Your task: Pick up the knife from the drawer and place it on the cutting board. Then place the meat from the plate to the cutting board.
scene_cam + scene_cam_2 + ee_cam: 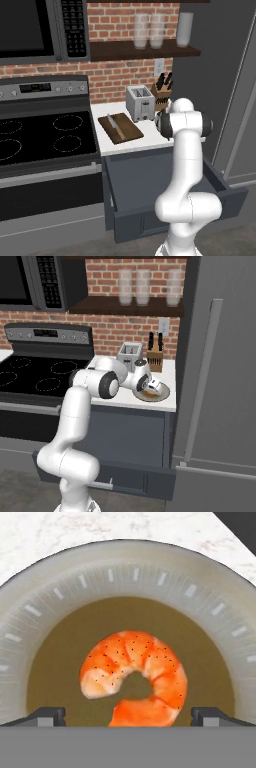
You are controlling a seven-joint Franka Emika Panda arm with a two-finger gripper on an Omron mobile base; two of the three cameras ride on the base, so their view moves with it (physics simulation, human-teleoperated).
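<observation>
Wide apart is how I am holding my jaws, and nothing is held between them. My gripper [128, 714] is hanging right over the plate [55, 587], looking straight down into it. One finger tip [47, 716] is showing at each side, and the meat [135, 677] is lying in the gap between them, a curled orange lump in the brown middle of the plate. I cannot tell if my tips are touching the plate. The pale rim is curving above and beside the meat, with open brown room in between.

From the right base view, my gripper [150, 387] is sitting low over the plate [161, 395], which is resting close to the front edge of the white counter [167, 373], near the tall grey fridge [220, 381].

The knife [115, 126] is lying flat on the cutting board [121, 128], with bare board showing on both sides of it. The board is sitting just beside the stove [45, 135] and just in front of the toaster [140, 102]. The knife block [161, 92] is standing behind, near the wall.

The drawer [220, 187] is standing pulled out under the counter, its front edge sticking far into the room by my arm.
</observation>
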